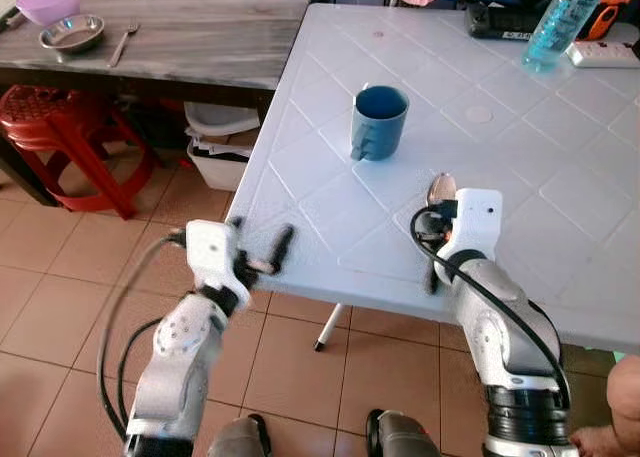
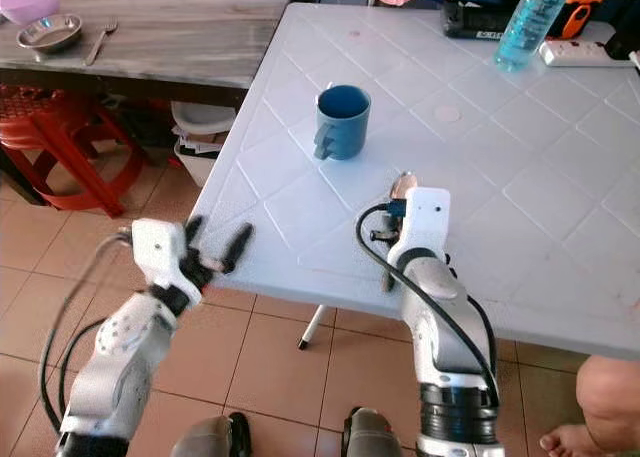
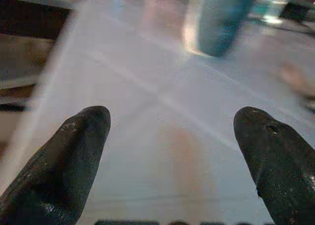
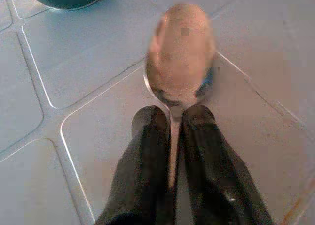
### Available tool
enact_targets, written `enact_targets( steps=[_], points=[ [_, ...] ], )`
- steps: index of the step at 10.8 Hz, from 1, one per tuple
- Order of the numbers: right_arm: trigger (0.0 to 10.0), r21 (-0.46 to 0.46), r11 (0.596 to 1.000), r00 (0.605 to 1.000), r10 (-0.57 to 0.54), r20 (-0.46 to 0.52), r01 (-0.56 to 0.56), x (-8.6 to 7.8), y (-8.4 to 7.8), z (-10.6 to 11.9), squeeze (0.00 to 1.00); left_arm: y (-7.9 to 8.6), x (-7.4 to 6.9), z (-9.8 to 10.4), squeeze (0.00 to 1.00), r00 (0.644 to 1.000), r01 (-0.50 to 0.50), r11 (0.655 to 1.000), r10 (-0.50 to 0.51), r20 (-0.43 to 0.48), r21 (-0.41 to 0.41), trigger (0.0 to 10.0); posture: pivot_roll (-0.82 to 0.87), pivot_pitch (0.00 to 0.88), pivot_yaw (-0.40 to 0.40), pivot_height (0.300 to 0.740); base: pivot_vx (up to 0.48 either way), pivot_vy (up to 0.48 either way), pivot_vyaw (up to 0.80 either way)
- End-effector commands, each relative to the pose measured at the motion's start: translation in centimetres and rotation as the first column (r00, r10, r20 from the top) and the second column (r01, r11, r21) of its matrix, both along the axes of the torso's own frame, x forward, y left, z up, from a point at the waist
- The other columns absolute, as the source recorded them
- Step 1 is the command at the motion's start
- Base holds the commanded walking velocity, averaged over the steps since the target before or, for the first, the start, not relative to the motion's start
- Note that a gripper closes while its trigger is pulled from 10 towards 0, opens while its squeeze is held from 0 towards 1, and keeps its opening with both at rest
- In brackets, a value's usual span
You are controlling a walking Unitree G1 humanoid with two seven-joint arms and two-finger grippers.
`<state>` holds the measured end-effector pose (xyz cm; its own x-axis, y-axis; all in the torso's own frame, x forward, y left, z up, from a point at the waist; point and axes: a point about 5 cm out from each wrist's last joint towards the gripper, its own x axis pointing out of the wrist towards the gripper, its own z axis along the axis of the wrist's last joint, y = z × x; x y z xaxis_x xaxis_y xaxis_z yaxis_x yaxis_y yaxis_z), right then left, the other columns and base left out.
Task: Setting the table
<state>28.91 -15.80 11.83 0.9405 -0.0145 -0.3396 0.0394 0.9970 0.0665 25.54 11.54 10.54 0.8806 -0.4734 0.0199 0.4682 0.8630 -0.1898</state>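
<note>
**Inspector:** Spoon (image 4: 180, 57) is in the right pincer (image 4: 175, 117), fingers closed on the handle just behind the bowl. The bowl sticks out ahead of the fingertips, low over the white tabletop (image 1: 560, 177), just beside the blue mug (image 1: 379, 120) on the robot's near side. Contact with the surface cannot be confirmed.

**Assistant:** And the left pincer (image 1: 262, 245)?

**Inspector:** Spread wide, holding nothing, at the near edge of the tabletop, well apart from the mug.

**Assistant:** Advice for the step in hand?

**Inspector:** In my judgement this is the placing of the spoon. Lower it until the bowl and handle lie flat, beside the mug but not touching it, then part the fingers only enough to free the handle. Draw back along the handle's line so the spoon is not dragged or spun. Keep it away from the table edge.

**Assistant:** Other items?

**Inspector:** A metal bowl (image 1: 72, 32) and a fork (image 1: 123, 44) sit on the wooden table (image 1: 220, 37) beyond, untouched.
</note>
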Motion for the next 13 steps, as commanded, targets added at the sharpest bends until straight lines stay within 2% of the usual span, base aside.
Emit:
enact_targets(
  steps=[1, 3, 5, 7, 9, 10, 11, 13],
  points=[
    [0.0, 0.037, 0.999, 0.983, 0.02, -0.185, -0.013, -1.4, 0.4, -3.6, 0.0, -0.4, -0.3, 0.2, 0.0, 0.999, 0.048, 0.999, -0.048, 0.008, -0.001, 10.0, -0.04, 0.169, 0.057, 0.74, 0.0, 0.0, 0.0],
    [0.0, 0.033, 0.999, 0.983, -0.002, -0.184, 0.008, -1.4, 0.0, -3.6, 0.0, -0.7, -0.6, -0.1, 0.0, 0.995, 0.095, 0.995, -0.095, 0.001, 0.026, 10.0, -0.04, 0.169, 0.057, 0.74, 0.0, 0.0, 0.0],
    [0.0, 0.049, 0.998, 0.98, -0.015, -0.2, 0.025, -1.6, -0.2, -3.8, 0.0, -0.8, -0.6, -0.2, 0.0, 0.996, 0.086, 0.996, -0.086, -0.005, 0.033, 10.0, -0.04, 0.169, 0.054, 0.74, 0.0, 0.0, 0.0],
    [0.0, 0.07, 0.997, 0.99, -0.007, -0.14, 0.016, -1.1, 0.3, -2.4, 0.0, -0.5, -0.7, -0.6, 0.0, 0.998, 0.063, 0.997, -0.063, -0.02, 0.051, 10.0, -0.04, 0.172, 0.054, 0.74, 0.0, 0.0, 0.0],
    [0.0, 0.116, 0.993, 0.999, 0.038, -0.025, -0.035, -0.7, 1.8, -0.4, 0.0, 0.0, -0.3, -1.1, 0.0, 1.0, -0.008, 0.996, 0.01, -0.021, 0.085, 10.0, -0.05, 0.167, 0.052, 0.74, 0.0, 0.176, 0.0],
    [1.3, 0.102, 0.994, 0.999, 0.05, -0.009, -0.049, -0.7, 2.0, -0.1, 0.0, 0.2, -0.2, -1.1, 0.0, 0.999, -0.031, 0.995, 0.033, -0.015, 0.097, 10.0, -0.05, 0.165, 0.049, 0.74, 0.0, 0.48, 0.0],
    [10.0, 0.075, 0.995, 0.997, 0.072, 0.015, -0.073, -0.5, 2.1, 0.1, 0.0, 0.7, 0.3, -1.2, 0.0, 0.995, -0.095, 0.988, 0.096, -0.006, 0.12, 10.0, -0.05, 0.162, 0.048, 0.74, 0.0, 0.48, 0.0],
    [10.0, 0.051, 0.996, 0.997, 0.069, 0.043, -0.072, -0.2, 1.9, 0.3, 0.0, 1.0, 0.7, -1.2, 0.0, 0.991, -0.135, 0.98, 0.135, 0.01, 0.148, 10.0, -0.05, 0.159, 0.048, 0.74, 0.0, 0.48, 0.0]
  ],
)
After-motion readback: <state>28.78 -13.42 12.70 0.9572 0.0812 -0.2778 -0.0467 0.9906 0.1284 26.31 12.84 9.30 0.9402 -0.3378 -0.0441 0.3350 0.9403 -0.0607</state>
